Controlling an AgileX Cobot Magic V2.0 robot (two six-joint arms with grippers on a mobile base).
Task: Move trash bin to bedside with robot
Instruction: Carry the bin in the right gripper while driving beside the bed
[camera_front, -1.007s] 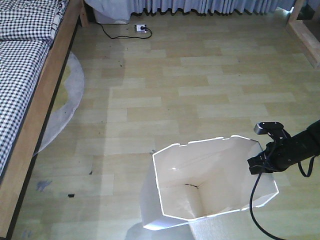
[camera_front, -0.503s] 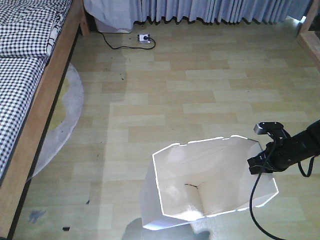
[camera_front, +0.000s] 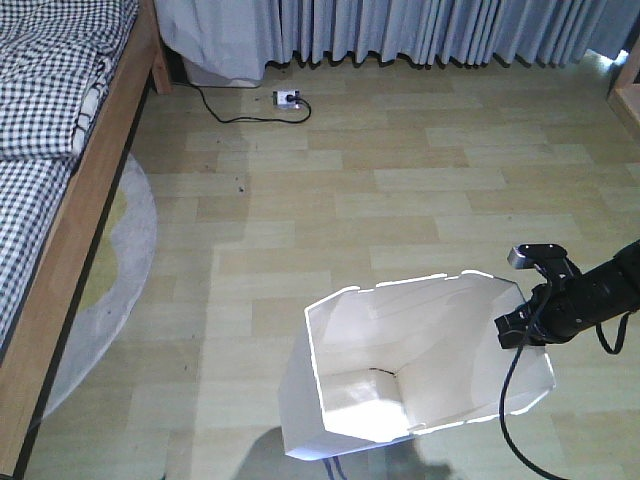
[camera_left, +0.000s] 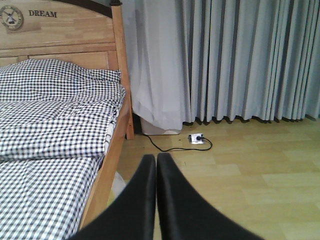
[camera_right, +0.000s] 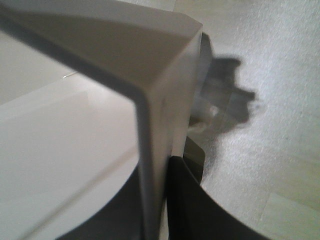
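The tall white trash bin (camera_front: 400, 380) stands low in the front view, cream inside. My right gripper (camera_front: 518, 328) is shut on its right rim; in the right wrist view the bin wall (camera_right: 155, 130) sits between the two black fingers (camera_right: 187, 205). The bed (camera_front: 50, 150) with wooden frame and black-and-white checked bedding runs along the left edge, well left of the bin. My left gripper (camera_left: 156, 165) is shut and empty, held in the air and pointing toward the bed's side rail (camera_left: 107, 170) and the curtain.
A grey round rug (camera_front: 110, 270) lies by the bed. A white power strip (camera_front: 288, 98) with a black cable lies at the foot of the grey curtains (camera_front: 420, 30). A wooden furniture leg (camera_front: 630, 95) shows at the far right.
The floor, bed and power strip have slid downward in the front view, so the base has moved forward. The bin and right gripper keep their place in the picture.
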